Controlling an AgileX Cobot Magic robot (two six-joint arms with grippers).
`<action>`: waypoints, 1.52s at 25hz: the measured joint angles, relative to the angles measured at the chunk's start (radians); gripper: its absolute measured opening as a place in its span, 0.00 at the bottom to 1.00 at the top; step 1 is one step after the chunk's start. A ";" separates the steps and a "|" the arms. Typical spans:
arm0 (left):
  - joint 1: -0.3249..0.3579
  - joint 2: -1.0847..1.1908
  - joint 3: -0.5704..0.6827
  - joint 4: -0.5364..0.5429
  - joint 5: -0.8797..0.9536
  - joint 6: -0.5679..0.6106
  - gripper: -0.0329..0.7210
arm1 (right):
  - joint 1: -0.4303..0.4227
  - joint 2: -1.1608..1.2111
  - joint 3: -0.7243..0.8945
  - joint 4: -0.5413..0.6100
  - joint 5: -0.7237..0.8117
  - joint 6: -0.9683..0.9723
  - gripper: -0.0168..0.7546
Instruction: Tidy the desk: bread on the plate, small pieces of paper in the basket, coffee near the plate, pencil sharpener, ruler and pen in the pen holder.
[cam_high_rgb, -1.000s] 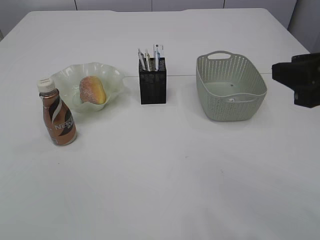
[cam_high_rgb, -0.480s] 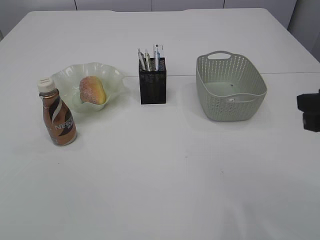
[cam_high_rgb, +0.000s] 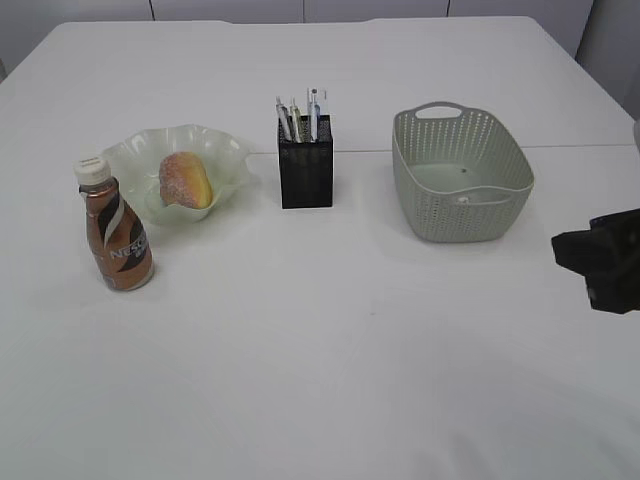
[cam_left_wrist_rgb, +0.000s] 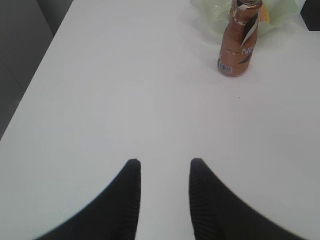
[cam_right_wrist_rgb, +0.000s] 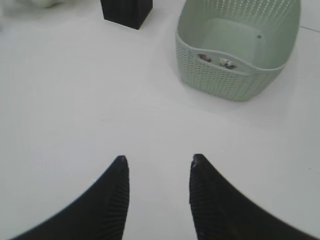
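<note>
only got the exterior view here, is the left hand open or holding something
Observer: The left hand is open and empty, over bare table.
Operator: what does it face
Observer: The coffee bottle stands ahead of it, to its right.
Operator: i barely see inside the basket, any paper in there
Observer: The right wrist view shows two small crumpled bits in the basket, against its near wall.
Operator: and the right hand
Observer: The right hand is open too, nothing between its fingers.
</note>
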 joint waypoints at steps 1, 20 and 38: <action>0.000 0.000 0.000 0.000 0.000 0.000 0.36 | 0.000 -0.002 0.000 0.028 0.001 -0.023 0.45; 0.000 0.000 0.000 -0.002 0.000 0.000 0.36 | 0.000 -0.069 -0.029 0.077 0.105 -0.064 0.45; 0.000 0.000 0.000 -0.002 0.000 0.000 0.36 | 0.000 -0.611 -0.031 0.058 0.476 0.106 0.45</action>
